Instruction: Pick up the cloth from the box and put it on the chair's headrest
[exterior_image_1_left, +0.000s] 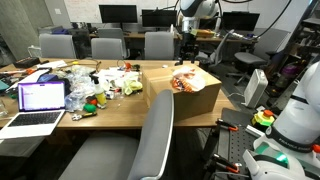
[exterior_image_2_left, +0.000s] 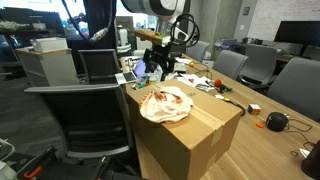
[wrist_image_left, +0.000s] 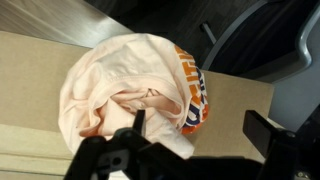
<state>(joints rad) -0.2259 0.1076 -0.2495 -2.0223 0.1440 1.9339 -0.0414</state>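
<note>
A peach cloth with an orange and white printed part lies crumpled on top of a cardboard box in both exterior views (exterior_image_1_left: 184, 81) (exterior_image_2_left: 165, 103). In the wrist view the cloth (wrist_image_left: 125, 90) fills the middle of the box top (wrist_image_left: 240, 100). My gripper (wrist_image_left: 195, 130) is open, hovering just above the cloth, one finger over the cloth and the other over bare cardboard. It shows above the box in both exterior views (exterior_image_1_left: 187, 52) (exterior_image_2_left: 158, 62). A grey chair's headrest (exterior_image_1_left: 160, 120) is in front of the table.
The box (exterior_image_1_left: 200, 98) (exterior_image_2_left: 185, 135) stands on a wooden table (exterior_image_1_left: 110, 108). A laptop (exterior_image_1_left: 38, 100) and cluttered small items (exterior_image_1_left: 95, 85) lie on the table. Office chairs (exterior_image_2_left: 85, 110) surround it. Monitors stand at the back (exterior_image_1_left: 118, 14).
</note>
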